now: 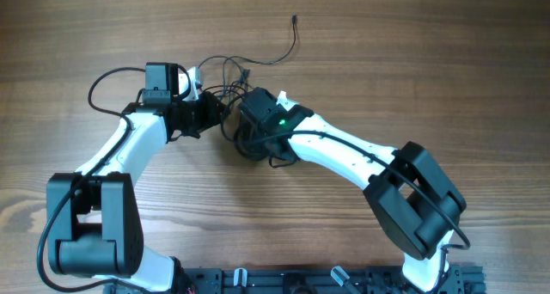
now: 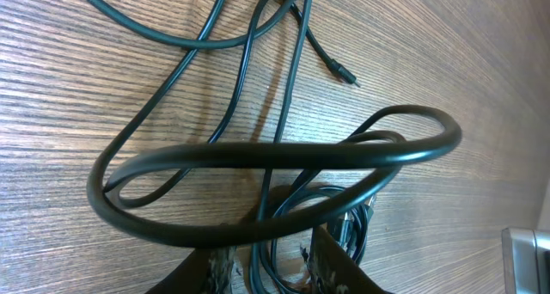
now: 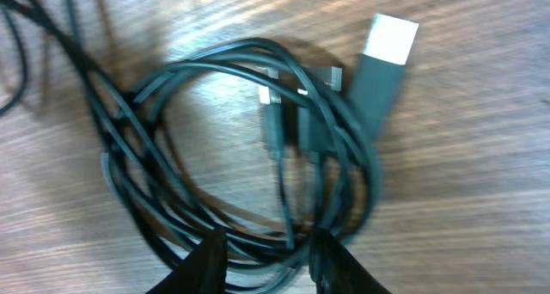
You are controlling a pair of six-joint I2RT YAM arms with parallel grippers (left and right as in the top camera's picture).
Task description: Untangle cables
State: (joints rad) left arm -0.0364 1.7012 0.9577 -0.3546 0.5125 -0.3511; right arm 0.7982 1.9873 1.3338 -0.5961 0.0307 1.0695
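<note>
1. Cables – tangled on the table at 12 o'clock from centre, one end trailing toward 1 o'clock.
2. Left gripper – strands between its fingers; grip unclear.
3. Right gripper – fingers spread over the coil.

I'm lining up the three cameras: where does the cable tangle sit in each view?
Overhead: cable tangle upper centre.
Left wrist: cable tangle loops across the middle.
Right wrist: cable tangle coiled across the centre.
Shared landmark: the wood-grain table under it.
</note>
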